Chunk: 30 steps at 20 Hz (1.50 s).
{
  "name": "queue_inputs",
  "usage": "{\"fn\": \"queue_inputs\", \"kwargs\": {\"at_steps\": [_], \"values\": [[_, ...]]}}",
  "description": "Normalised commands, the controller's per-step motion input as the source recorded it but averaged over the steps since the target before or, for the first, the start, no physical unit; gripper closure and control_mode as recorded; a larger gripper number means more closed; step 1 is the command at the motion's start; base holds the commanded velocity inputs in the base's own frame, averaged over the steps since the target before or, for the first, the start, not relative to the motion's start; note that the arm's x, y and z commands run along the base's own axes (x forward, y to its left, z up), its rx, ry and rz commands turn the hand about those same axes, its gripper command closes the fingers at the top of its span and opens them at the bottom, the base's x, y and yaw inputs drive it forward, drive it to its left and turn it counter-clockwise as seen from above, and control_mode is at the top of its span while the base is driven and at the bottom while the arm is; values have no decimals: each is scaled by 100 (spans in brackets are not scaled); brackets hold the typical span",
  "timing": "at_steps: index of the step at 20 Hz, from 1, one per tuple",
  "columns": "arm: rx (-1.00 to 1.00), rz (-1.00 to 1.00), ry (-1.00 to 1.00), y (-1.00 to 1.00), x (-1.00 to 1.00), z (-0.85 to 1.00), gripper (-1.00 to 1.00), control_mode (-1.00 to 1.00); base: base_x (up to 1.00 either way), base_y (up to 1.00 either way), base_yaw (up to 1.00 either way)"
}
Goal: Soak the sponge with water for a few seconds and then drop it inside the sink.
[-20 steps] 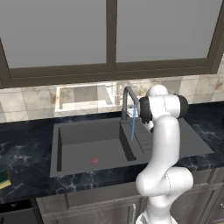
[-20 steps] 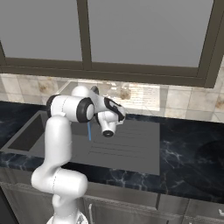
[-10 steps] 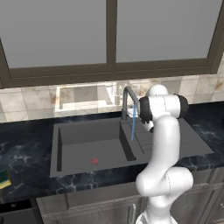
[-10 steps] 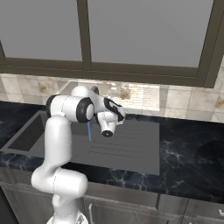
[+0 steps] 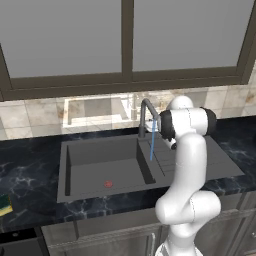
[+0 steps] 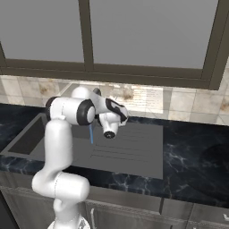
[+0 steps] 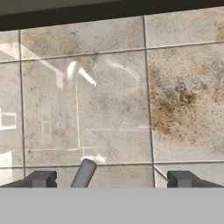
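Note:
The sponge (image 5: 4, 204), yellow with a green layer, lies on the black countertop at the far left edge of the left base view, well away from the arm. The dark grey sink (image 5: 100, 160) has a red drain mark (image 5: 108, 184). A thin blue stream of water (image 5: 151, 147) falls from the dark faucet (image 5: 144, 112) and also shows beside the arm as water (image 6: 91, 134). My gripper (image 7: 112, 179) is open with a grey rod between its fingertips (image 7: 43, 179). It is raised above the sink's right part and faces the tiled wall.
A grey rod (image 7: 83, 173) rises between the fingertips, close to the tiled backsplash (image 7: 113, 100). The ribbed drainboard (image 6: 129, 150) lies right of the basin. Marbled black countertop (image 6: 197, 152) surrounds the sink, and a large window (image 5: 125, 40) stands above the tiles.

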Motion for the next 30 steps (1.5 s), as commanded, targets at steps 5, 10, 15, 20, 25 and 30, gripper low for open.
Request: {"fn": "queue_inputs", "kwargs": {"at_steps": [5, 10, 15, 20, 25, 30], "values": [[5, 0, 0, -3, 0, 34, -100, -100, 0, 0, 0], [6, -2, 5, -5, 0, 22, -100, -100, 0, 0, 0], [7, -3, 15, -10, -4, 14, -100, -100, 0, 0, 0], [9, -2, 13, -17, -14, 20, -100, -100, 0, 0, 0], [10, -1, 13, -21, -15, 25, -100, -100, 0, 0, 0], [9, 0, 9, -22, -21, 14, -100, -100, 0, 0, 0]]}}
